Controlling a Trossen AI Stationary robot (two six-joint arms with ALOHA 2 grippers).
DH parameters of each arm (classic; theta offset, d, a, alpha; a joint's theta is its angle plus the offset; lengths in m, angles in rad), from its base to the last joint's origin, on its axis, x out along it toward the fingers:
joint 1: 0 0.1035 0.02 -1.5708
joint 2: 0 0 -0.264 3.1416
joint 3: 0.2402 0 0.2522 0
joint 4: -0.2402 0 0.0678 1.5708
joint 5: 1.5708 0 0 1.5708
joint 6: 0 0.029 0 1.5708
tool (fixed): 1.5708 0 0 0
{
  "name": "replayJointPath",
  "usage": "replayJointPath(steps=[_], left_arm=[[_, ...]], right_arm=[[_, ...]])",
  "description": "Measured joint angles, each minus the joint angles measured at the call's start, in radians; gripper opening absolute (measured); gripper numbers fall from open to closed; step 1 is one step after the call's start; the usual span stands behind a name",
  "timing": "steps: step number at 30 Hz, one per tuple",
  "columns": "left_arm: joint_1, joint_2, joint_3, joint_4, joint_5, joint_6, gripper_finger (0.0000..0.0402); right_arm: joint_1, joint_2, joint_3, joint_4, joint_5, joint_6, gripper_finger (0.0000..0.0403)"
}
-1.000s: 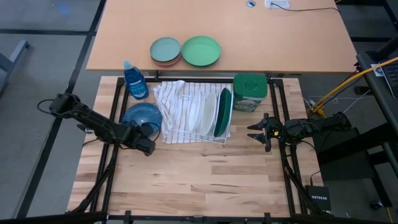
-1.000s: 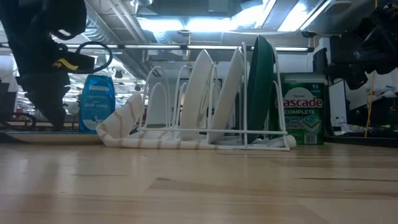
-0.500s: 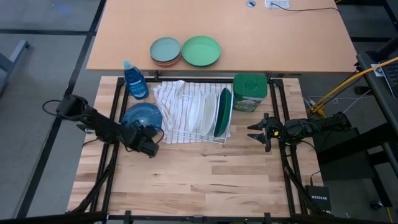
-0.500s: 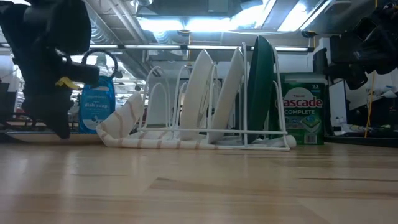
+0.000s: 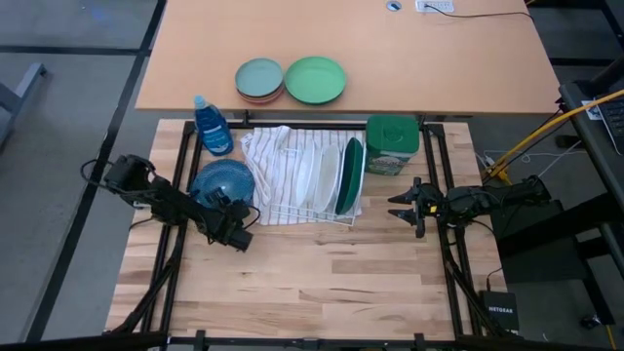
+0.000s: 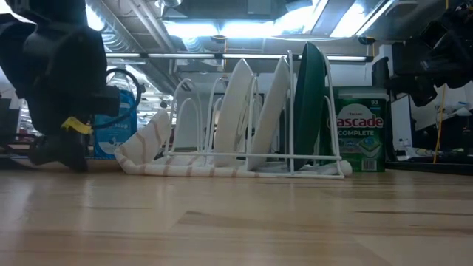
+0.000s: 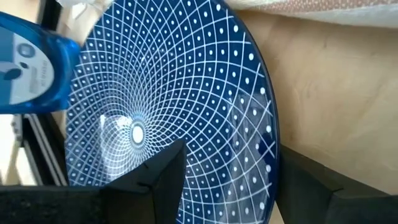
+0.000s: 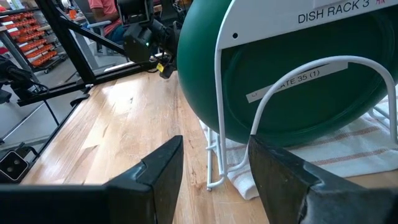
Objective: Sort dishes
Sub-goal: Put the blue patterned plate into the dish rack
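A dark blue patterned plate (image 5: 220,181) lies flat on the table left of the white wire rack (image 5: 292,207). Two white plates (image 5: 326,175) and a dark green plate (image 5: 350,175) stand on edge in the rack. My left gripper (image 5: 226,211) is open at the blue plate's near edge. In the left wrist view (image 7: 230,180) one finger shows over the plate (image 7: 161,106) and the other past its rim; I cannot tell whether they touch. My right gripper (image 5: 395,208) is open and empty, right of the rack, facing the green plate (image 8: 286,81).
The rack stands on a striped towel (image 5: 268,156). A blue dish-soap bottle (image 5: 213,125) stands far of the blue plate. A green detergent tub (image 5: 392,144) stands right of the rack. A light-green plate (image 5: 314,80) and a grey-teal plate (image 5: 258,76) lie on the far desk.
My left gripper has come down toward the table and gone a little toward its right edge, ending low at the blue plate's near edge. The plates have stayed where they were.
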Motion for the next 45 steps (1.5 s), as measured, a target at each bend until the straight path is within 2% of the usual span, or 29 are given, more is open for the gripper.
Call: replayJointPath(steps=[13,17,22,24,26,34,45], left_arm=[[0.001,0.040,-0.002,0.017,-0.013,-0.001,0.0192],[0.002,0.041,-0.002,0.030,-0.003,-0.001,0.0148],[0.001,0.043,-0.004,0.064,0.004,0.000,0.0063],[0.000,0.045,-0.006,0.084,-0.019,0.008,0.0031],[0.004,0.047,-0.008,0.092,-0.033,0.008,0.0015],[0.003,0.046,0.023,0.052,-0.009,-0.112,0.0016],[0.000,0.044,0.218,-0.226,0.045,-0.208,0.0001]], right_arm=[[0.000,0.000,0.000,0.000,0.000,0.000,0.0186],[0.000,0.000,0.000,0.000,0.000,0.000,0.0186],[0.000,0.000,0.000,0.000,0.000,0.000,0.0186],[0.000,0.000,0.000,0.000,0.000,0.000,0.0186],[0.000,0.000,0.000,0.000,0.000,0.000,0.0186],[0.000,0.000,0.000,0.000,0.000,0.000,0.0186],[0.000,0.000,0.000,0.000,0.000,0.000,0.0186]])
